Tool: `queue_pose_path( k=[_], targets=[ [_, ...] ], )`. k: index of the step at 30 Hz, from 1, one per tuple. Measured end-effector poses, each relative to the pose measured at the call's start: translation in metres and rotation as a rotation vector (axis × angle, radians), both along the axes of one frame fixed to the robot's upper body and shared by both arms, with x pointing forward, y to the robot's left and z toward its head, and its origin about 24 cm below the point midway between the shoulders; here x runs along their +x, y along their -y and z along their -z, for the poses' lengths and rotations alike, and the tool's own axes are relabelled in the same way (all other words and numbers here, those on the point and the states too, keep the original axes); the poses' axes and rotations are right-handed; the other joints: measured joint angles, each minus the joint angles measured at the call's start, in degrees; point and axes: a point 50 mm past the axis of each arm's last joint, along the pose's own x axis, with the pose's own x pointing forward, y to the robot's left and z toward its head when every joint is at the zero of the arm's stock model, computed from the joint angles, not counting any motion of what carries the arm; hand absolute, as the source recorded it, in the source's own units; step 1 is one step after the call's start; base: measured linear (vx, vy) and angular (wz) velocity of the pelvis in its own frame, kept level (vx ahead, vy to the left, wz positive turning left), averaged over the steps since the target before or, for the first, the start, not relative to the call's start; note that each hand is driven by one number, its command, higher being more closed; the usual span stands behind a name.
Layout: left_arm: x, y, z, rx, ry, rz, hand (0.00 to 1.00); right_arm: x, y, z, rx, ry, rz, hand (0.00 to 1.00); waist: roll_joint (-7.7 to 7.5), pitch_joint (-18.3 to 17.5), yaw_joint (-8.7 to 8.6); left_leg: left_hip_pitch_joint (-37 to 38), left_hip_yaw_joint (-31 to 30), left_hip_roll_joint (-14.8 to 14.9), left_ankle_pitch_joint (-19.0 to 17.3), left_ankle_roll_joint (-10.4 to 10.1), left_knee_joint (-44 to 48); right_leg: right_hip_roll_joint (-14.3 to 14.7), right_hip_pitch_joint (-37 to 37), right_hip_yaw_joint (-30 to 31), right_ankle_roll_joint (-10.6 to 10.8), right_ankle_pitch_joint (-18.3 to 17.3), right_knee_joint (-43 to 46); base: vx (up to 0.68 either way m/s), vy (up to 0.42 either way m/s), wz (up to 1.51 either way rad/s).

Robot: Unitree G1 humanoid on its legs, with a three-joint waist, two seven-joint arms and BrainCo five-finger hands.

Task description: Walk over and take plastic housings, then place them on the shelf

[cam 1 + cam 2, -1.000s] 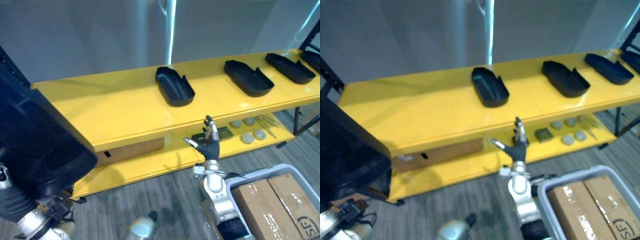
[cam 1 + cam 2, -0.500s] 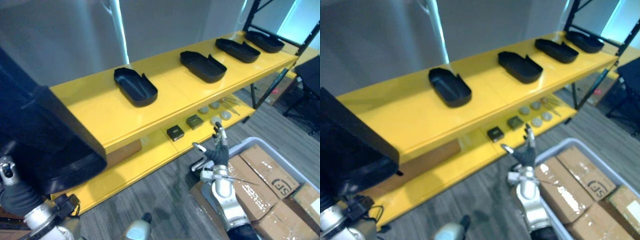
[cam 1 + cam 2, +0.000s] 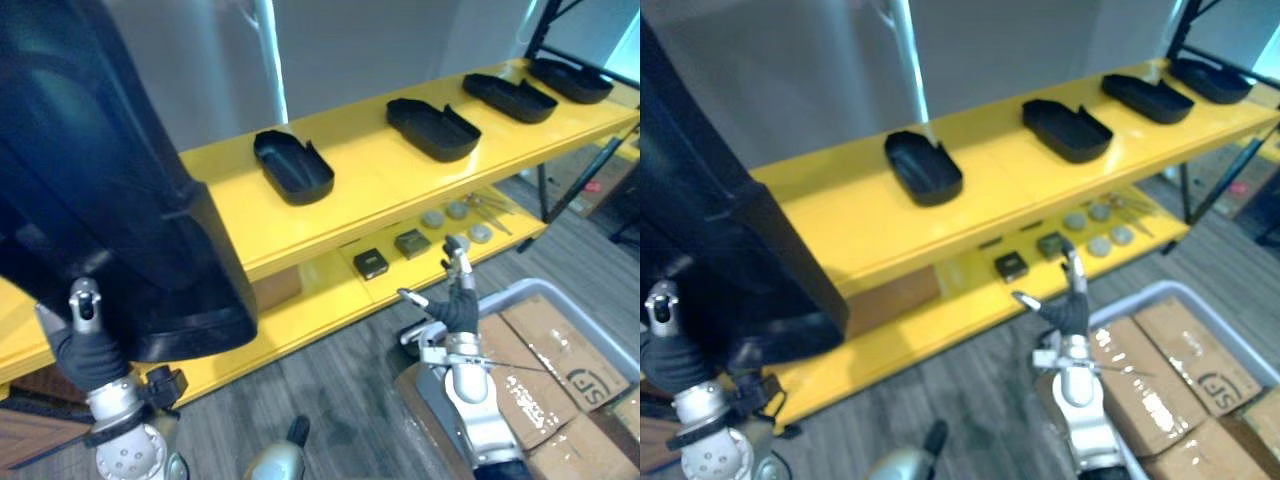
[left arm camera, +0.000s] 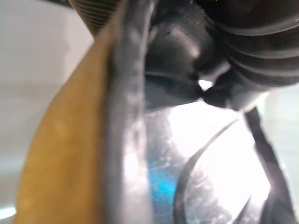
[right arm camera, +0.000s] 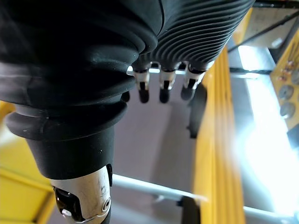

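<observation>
A big black plastic housing (image 3: 110, 200) fills the left of the eye views, raised in front of the yellow shelf (image 3: 380, 190). My left hand (image 3: 92, 350) grips it from below, thumb against its outer wall; its dark rim (image 4: 126, 130) runs close past the left wrist camera. Several more black housings lie open side up along the shelf top: one near the middle (image 3: 293, 166), one further right (image 3: 434, 129), two at the far right end (image 3: 510, 97). My right hand (image 3: 458, 308) hangs low before the lower shelf, empty, with straight fingers (image 5: 161, 86).
A grey bin (image 3: 540, 289) with taped cardboard boxes (image 3: 560, 350) stands on the floor at lower right, beside my right arm. The lower shelf (image 3: 320, 300) carries two small black boxes (image 3: 371, 264), several round discs (image 3: 457, 212) and a brown carton (image 3: 890, 298). A black frame post (image 3: 560, 170) rises at the shelf's right end.
The camera has swung right along the shelf, bringing the bin and far housings more fully into view. The held housing has turned and covers more of the left side. The right hand stays open.
</observation>
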Motion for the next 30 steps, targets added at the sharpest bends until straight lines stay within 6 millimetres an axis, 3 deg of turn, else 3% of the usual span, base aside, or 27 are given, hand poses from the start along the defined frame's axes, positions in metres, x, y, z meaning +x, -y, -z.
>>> queue_pose_path(
  k=[2,5,6,7,8,10,11,13,16,17,18,19,22,23,25,27,29,30],
  targets=[
    [-0.001,-0.001,-0.005,0.046,0.022,0.009,1.0,-0.001,0.0,-0.004,0.005,0.041,0.019,0.0,0.02,-0.1,0.98,-0.3,2.5,0.0,0.7,0.4,0.3,-0.9,0.6,-1.1,0.7,-0.7,0.8,-0.04,0.07,0.39],
    [0.002,-0.008,-0.017,0.058,0.096,0.068,1.0,0.004,-0.007,-0.013,-0.035,0.095,0.039,0.0,-2.7,0.1,1.37,-0.2,5.6,-2.7,0.1,1.9,1.6,-4.0,1.6,-1.1,0.1,-2.7,2.6,0.07,0.081,0.29],
    [0.004,-0.008,-0.02,0.037,0.128,0.092,1.0,0.004,-0.008,-0.015,-0.047,0.108,0.048,0.0,-2.8,0.0,0.74,-0.3,5.5,-3.1,-0.6,2.0,2.3,-4.6,0.8,0.6,-1.8,-1.4,7.2,0.09,0.101,0.44],
    [0.009,-0.005,-0.024,0.021,0.173,0.124,1.0,0.003,-0.007,-0.015,-0.056,0.114,0.065,0.0,-2.93,0.1,-0.11,0.1,3.9,-3.5,-1.1,2.6,2.9,-5.8,-4.1,7.8,-5.9,1.3,17.0,0.11,0.112,0.59],
    [0.016,-0.002,-0.033,0.034,0.223,0.156,1.0,0.004,-0.006,-0.016,-0.061,0.124,0.079,0.0,-2.96,0.2,-1.29,2.1,2.4,-2.5,-1.3,2.9,1.5,-5.3,-10.3,16.2,-8.1,5.3,28.1,0.07,0.084,0.6],
    [0.024,0.004,-0.039,0.045,0.251,0.193,1.0,0.003,-0.005,-0.017,-0.059,0.139,0.089,0.0,-3.28,0.4,-2.46,3.2,0.3,-1.8,-1.2,3.7,0.2,-2.6,-12.7,19.2,-7.0,0.7,28.9,0.08,-0.032,0.46],
    [0.032,0.009,-0.041,0.033,0.262,0.222,1.0,0.002,0.001,-0.022,-0.058,0.169,0.108,0.0,-3.51,0.3,-3.2,4.2,-1.0,-1.0,-1.2,3.7,-0.8,0.5,-14.7,21.4,-7.7,-2.0,25.3,0.1,-0.059,0.44],
    [0.045,0.016,-0.04,0.011,0.248,0.261,1.0,-0.002,0.011,-0.035,-0.056,0.242,0.149,0.0,-3.44,0.3,-4.73,4.8,-2.7,-0.6,-1.2,3.7,-1.9,4.9,-18.0,25.3,-7.8,-1.9,16.0,0.09,-0.066,0.44],
    [0.053,0.026,-0.034,-0.011,0.18,0.283,1.0,-0.014,0.013,-0.05,-0.051,0.332,0.157,0.0,-3.99,-0.1,-5.88,4.7,-4.0,-1.6,-2.4,2.4,-2.4,7.3,-19.0,29.5,-6.9,1.3,5.7,0.09,-0.132,0.48],
    [0.054,0.029,-0.033,-0.015,0.17,0.29,1.0,-0.016,0.013,-0.054,-0.048,0.354,0.164,0.0,-4.33,-0.3,-6.03,4.8,-3.7,-1.7,-2.7,2.2,-2.4,7.3,-18.3,29.0,-5.9,2.9,4.8,0.11,-0.195,0.64],
    [0.054,0.035,-0.031,-0.017,0.152,0.306,1.0,-0.018,0.013,-0.062,-0.04,0.402,0.176,0.0,-3.15,-0.3,-5.88,4.7,-0.3,-0.1,-3.0,2.0,-2.2,7.5,-17.1,27.4,-5.1,4.7,3.5,0.19,-0.194,0.62],
    [0.051,0.037,-0.028,-0.017,0.132,0.304,1.0,-0.018,0.013,-0.07,-0.036,0.445,0.179,0.0,-1.71,-0.8,-5.39,4.6,2.9,2.0,-3.0,1.8,-1.7,8.0,-16.1,25.9,-5.3,5.4,2.3,0.16,-0.154,0.52],
    [0.047,0.041,-0.023,-0.052,0.114,0.307,1.0,-0.018,0.016,-0.088,-0.029,0.54,0.2,0.0,0.11,-1.8,-4.61,4.4,8.0,3.6,-2.2,0.8,-0.7,8.8,-12.3,21.2,-6.0,5.6,1.2,0.23,-0.126,0.71],
    [0.046,0.042,-0.023,-0.057,0.12,0.311,1.0,-0.018,0.016,-0.093,-0.026,0.566,0.201,0.0,0.12,-1.8,-4.54,4.3,10.0,3.7,-2.1,1.0,-0.4,8.9,-11.5,20.4,-6.2,5.5,1.1,0.15,-0.069,1.01],
    [0.043,0.044,-0.028,-0.065,0.15,0.313,1.0,-0.024,0.016,-0.113,-0.021,0.688,0.19,0.0,0.06,-1.8,-4.57,3.1,19.5,4.3,-2.2,4.2,1.7,8.8,-9.4,17.6,-6.7,5.2,0.8,0.12,-0.033,0.95],
    [0.043,0.044,-0.028,-0.071,0.153,0.314,1.0,-0.026,0.014,-0.121,-0.015,0.747,0.17,0.0,-0.17,-1.7,-4.56,2.7,21.4,3.5,-1.2,5.9,3.0,8.5,-8.6,16.9,-7.7,4.4,1.6,0.09,0.007,0.8],
    [0.042,0.043,-0.027,-0.07,0.146,0.307,1.0,-0.025,0.012,-0.127,-0.022,0.777,0.139,0.0,-0.42,-1.8,-4.07,2.6,19.9,2.6,-1.0,5.9,3.6,8.1,-8.4,16.9,-8.9,2.6,2.8,0.03,-0.003,0.57],
    [0.042,0.041,-0.027,-0.07,0.146,0.3,1.0,-0.024,0.012,-0.13,-0.023,0.789,0.118,0.0,-0.91,-2.1,-3.94,2.4,18.1,1.4,0.0,4.5,2.9,7.2,-8.3,16.9,-9.0,0.7,3.2,-0.02,-0.017,0.5]
  ],
)
